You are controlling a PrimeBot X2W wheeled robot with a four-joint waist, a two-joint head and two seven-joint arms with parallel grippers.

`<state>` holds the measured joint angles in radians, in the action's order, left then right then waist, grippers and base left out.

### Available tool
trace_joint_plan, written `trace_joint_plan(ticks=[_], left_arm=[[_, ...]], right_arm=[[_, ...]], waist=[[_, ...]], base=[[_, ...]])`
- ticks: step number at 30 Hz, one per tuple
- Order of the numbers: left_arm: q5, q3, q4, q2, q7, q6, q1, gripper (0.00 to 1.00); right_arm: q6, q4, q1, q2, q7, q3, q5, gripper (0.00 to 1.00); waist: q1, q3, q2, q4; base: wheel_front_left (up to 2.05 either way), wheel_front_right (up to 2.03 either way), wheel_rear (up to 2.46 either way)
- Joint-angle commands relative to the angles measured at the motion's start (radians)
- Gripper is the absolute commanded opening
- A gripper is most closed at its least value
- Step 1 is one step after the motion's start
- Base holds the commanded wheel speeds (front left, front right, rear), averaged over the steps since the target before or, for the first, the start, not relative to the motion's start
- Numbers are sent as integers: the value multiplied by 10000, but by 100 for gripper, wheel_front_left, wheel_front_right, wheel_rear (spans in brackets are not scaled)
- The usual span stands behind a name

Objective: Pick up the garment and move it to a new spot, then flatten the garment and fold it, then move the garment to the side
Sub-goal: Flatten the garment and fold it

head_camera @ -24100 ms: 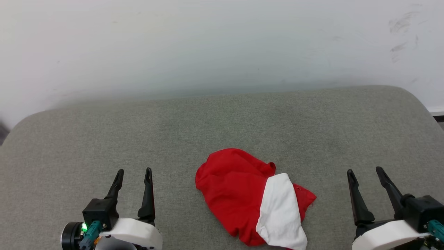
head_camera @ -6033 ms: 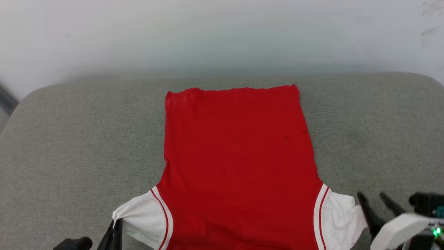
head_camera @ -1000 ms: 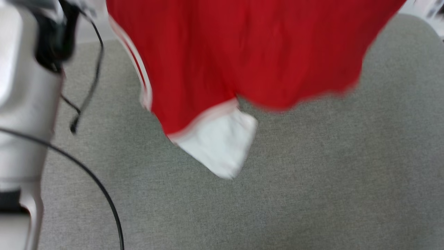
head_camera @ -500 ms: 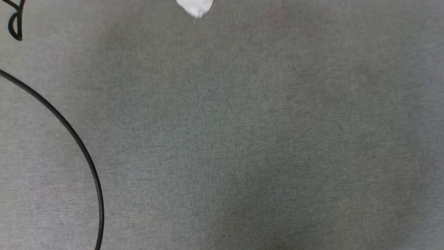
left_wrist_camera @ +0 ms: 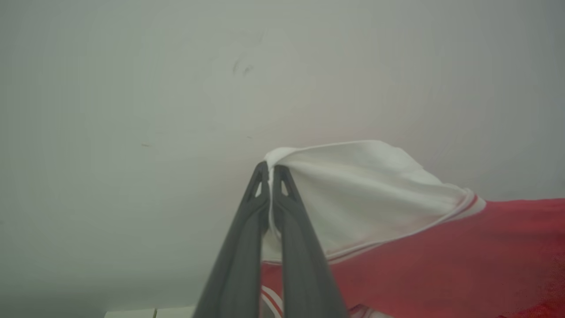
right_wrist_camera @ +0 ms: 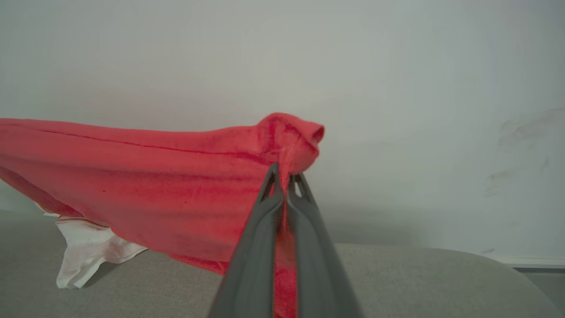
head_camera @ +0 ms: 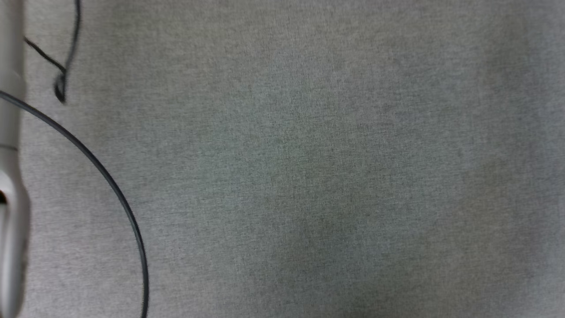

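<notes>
At the far left of the head view a pale, smooth robot forearm (head_camera: 11, 185) is running down the edge; just beside it a thin black cable (head_camera: 112, 187) is curving over the grey woven-fabric counter (head_camera: 318, 168).

In the left wrist view the left claw (left_wrist_camera: 270, 170) is pinching the edge of a white short sleeve (left_wrist_camera: 353, 194) with its two long dark fingers pressed together; the sleeve is bunching at the fingertips; the red soft-fabric garment with red-and-white striped trim (left_wrist_camera: 432, 265) is stretching away to the right in front of a plain pale wall (left_wrist_camera: 132, 88).

In the right wrist view the garment is hanging in the air as a taut red band coming in from the left, above the counter; a dangling white sleeve (right_wrist_camera: 88, 251) is drooping at the lower left and seems to be touching the counter, though I cannot tell for sure; at the band's right end the right claw (right_wrist_camera: 284, 176), fingers closed tight, is gripping a rolled red corner of the garment.
</notes>
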<state>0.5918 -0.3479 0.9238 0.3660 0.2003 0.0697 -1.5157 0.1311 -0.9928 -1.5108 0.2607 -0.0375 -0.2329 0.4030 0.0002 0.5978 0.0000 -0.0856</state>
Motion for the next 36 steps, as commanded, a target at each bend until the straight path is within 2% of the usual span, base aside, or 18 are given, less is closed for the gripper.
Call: trace_joint_plan(ticks=[1, 8, 13, 19, 25, 30, 33, 34, 36], left_arm=[[69, -17, 146, -62, 111, 82, 400, 0], [458, -69, 540, -379, 531, 379, 3062, 0], [579, 194, 43, -470, 652, 383, 5526, 0], [296, 785, -1635, -420, 667, -89, 8898, 0], [351, 1144, -3293, -162, 655, -561, 11759, 0], [602, 1441, -5071, 187, 187, -1335, 14010, 0], [863, 1679, -6539, 262, -205, -1925, 15346, 0], [863, 1679, -6539, 262, -205, -1925, 15346, 0], [973, 1794, -7466, 309, -468, -2339, 16239, 0]], right_arm=[[-6, -115, 376, -4, 151, -147, 69, 0], [-6, -464, 2779, 60, 510, -1225, 641, 0], [-6, -209, 4796, 195, 875, -1867, 1391, 0], [-8, 530, 7127, 626, 1286, -2546, 2191, 0], [-11, 1456, 9105, 1156, 1526, -2729, 2670, 0], [-14, 2374, 10740, 1514, 1495, -2573, 2661, 0], [-16, 2988, 11810, 1708, 1482, -2180, 2550, 0], [-16, 2988, 11810, 1708, 1482, -2180, 2550, 0], [-17, 3427, 12556, 1727, 1415, -1800, 2504, 0]], waist=[[-2, -261, 0, 63], [-2, -1610, 0, 367], [-2, -2844, 0, 453], [-2, -4199, 0, 543], [-2, -5154, 0, 581], [-2, -5697, 0, 510], [-2, -5852, 0, 534], [-2, -5852, 0, 534], [-2, -5967, 0, 577]], base=[[0, 0, 0], [0, 0, 0], [0, 0, 0], [0, 0, 0], [0, 0, 0], [0, 0, 0], [0, 0, 0], [0, 0, 0], [0, 0, 0]])
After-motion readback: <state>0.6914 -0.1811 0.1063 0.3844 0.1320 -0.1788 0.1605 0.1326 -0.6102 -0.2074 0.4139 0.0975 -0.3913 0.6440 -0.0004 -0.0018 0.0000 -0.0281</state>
